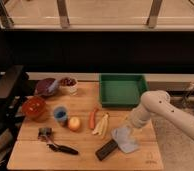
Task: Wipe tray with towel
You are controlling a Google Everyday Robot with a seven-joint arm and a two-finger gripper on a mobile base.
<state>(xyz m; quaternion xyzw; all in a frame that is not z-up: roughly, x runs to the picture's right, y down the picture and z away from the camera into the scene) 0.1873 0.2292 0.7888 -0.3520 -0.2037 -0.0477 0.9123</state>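
A green tray [122,90] sits at the back right of the wooden table [35,155]. A light grey-blue towel [125,139] lies crumpled on the table in front of it, near the right edge. My white arm comes in from the right and bends down over the towel. My gripper [128,128] is above the towel's upper edge, largely hidden behind the arm's end.
A black rectangular object [106,149] lies just left of the towel. A carrot [93,117], a banana [102,125], an orange fruit [74,123], a blue cup [60,115], a red bowl [34,107], a purple bowl [47,86], a white cup [68,85] and a black utensil [55,145] lie to the left.
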